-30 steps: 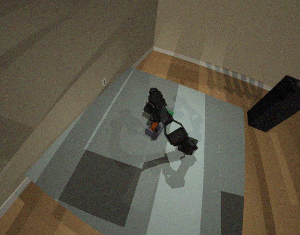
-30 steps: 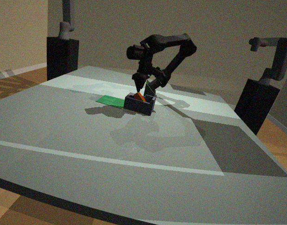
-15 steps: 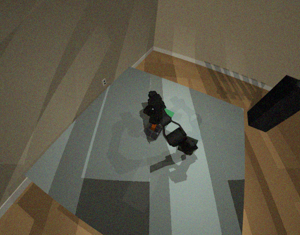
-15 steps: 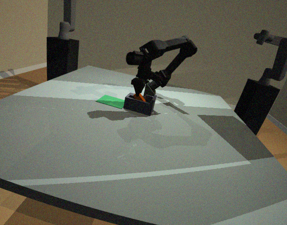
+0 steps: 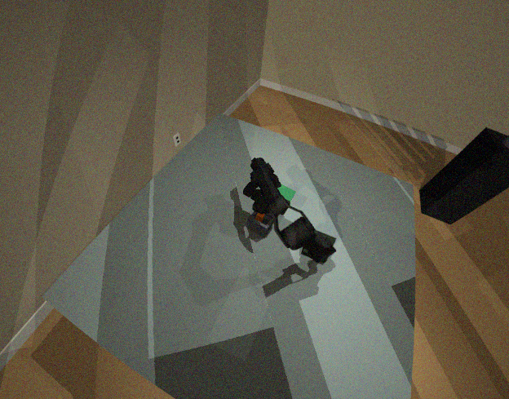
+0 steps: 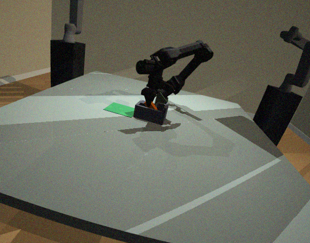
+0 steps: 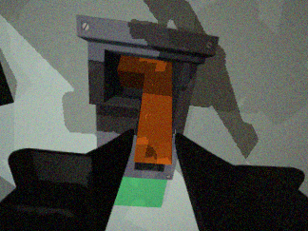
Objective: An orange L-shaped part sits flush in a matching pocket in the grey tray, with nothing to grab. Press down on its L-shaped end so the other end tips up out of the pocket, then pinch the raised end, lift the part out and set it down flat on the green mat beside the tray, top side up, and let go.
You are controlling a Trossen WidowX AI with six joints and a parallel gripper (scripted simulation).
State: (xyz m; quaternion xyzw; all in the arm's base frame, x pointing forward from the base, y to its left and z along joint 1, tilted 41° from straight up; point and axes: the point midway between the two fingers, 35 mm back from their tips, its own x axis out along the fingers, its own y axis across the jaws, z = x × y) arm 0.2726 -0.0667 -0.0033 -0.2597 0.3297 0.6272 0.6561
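The orange L-shaped part [image 5: 259, 217] [image 6: 153, 106] [image 7: 157, 109] is tilted in the grey tray [image 5: 258, 232] [image 6: 147, 114] [image 7: 106, 28]. Its L-shaped end is low in the pocket, at the top in the wrist view. Its straight end is raised, on the side toward the green mat [image 5: 286, 192] [image 6: 118, 109] [image 7: 142, 192]. My gripper [image 6: 149, 105] [image 7: 155, 135] is partly open, with one finger on each side of the raised end. Narrow gaps show between fingers and part in the wrist view. The arm hides much of the tray in the top view.
The mat lies flat beside the tray, beyond the raised end. The tray's walls stand close around the fingertips. Two other arms on dark pedestals [image 6: 65, 61] [image 6: 276, 113] stand beyond the table [image 6: 155, 178]. Shadows of the arm cross the table and tray.
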